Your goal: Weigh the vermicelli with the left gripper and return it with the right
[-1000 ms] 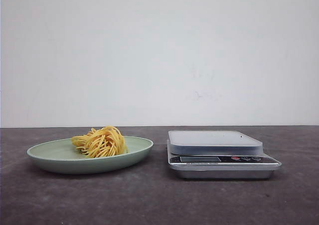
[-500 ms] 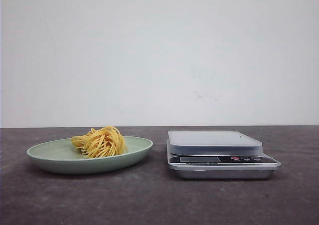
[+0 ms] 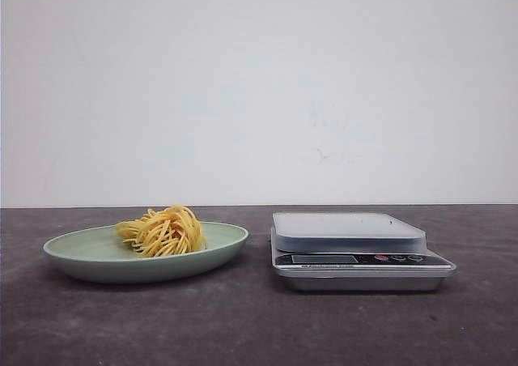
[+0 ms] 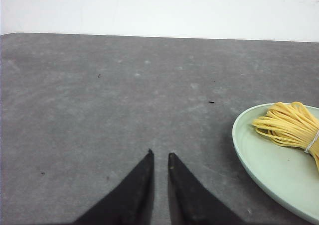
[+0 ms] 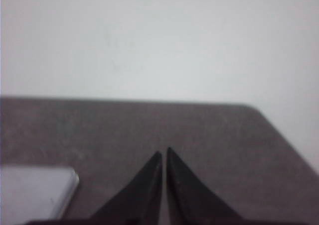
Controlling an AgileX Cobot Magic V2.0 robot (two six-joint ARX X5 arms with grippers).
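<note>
In the left wrist view the left gripper [image 4: 159, 158] sits at the bottom centre of the frame, its two black fingers [image 4: 139, 185] drawn nearly together with only a thin slit between the tips, and nothing held in them; bare grey table [image 4: 99, 100] lies beneath and ahead. At the right edge of that frame is the pale green plate [image 4: 259, 160], and on it the vermicelli [image 4: 291, 128], a coil of yellow strands, well apart from the fingertips. The right gripper [image 5: 163, 153] looks much the same in its own view: fingers pressed almost tip to tip at the bottom centre, holding nothing, with a corner of the scale [image 5: 35, 190] showing at the lower left. In the front view neither arm appears; the vermicelli [image 3: 162, 230] rests on the plate [image 3: 89, 257] at the lower left, and the scale [image 3: 352, 248] stands just to the right of it, its weighing top bare. By my reading the task has not really begun: the first step, the pick-up with the left gripper, is still ahead. The next move probably calls for that gripper to spread its fingers, swing over the plate and come down around the noodle nest without crushing it.
</note>
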